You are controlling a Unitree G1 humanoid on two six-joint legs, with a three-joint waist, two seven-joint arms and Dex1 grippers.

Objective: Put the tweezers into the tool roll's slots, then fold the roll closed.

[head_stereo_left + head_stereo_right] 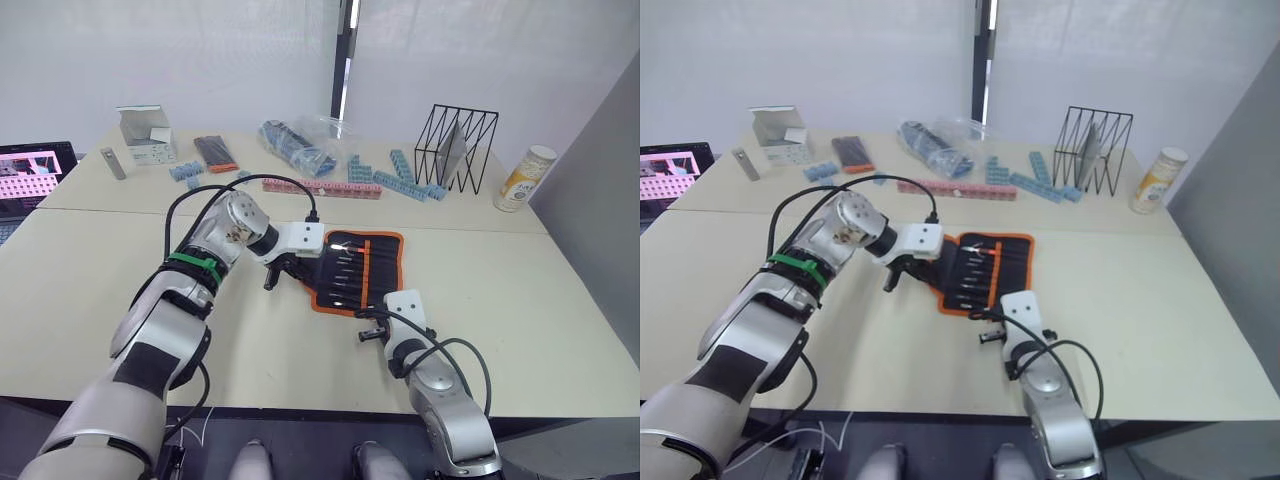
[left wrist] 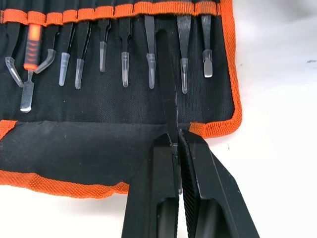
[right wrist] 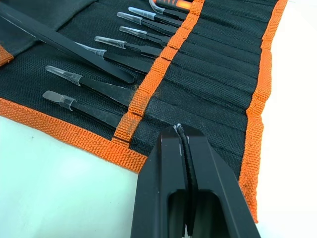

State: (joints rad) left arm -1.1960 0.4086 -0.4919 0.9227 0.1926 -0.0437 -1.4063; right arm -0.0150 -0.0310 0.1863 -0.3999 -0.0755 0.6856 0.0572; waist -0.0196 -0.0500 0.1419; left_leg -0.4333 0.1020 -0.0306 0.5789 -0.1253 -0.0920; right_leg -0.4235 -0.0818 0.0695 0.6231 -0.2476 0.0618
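The tool roll (image 1: pixel 383 268) lies open on the table, black with orange trim, its slots holding several tweezers (image 3: pixel 101 90) with clear tip caps and one orange-handled tool. My left gripper (image 2: pixel 176 140) is at the roll's left edge, shut on one long black tweezers (image 2: pixel 167 89) that lies across the flap with its far end at the slot band. In the right wrist view the same held tweezers (image 3: pixel 64 44) slants over the capped ones. My right gripper (image 3: pixel 182 131) is shut at the roll's near edge, tips over the pocket fabric, nothing seen between them.
At the back stand a black wire rack (image 1: pixel 458 145), a can (image 1: pixel 527 178), a row of pink and blue bricks (image 1: pixel 320 187), a plastic bag (image 1: pixel 300 140), a flat black-and-orange pack (image 1: pixel 213 152) and a white box (image 1: pixel 145 135). A laptop (image 1: pixel 35 175) sits far left.
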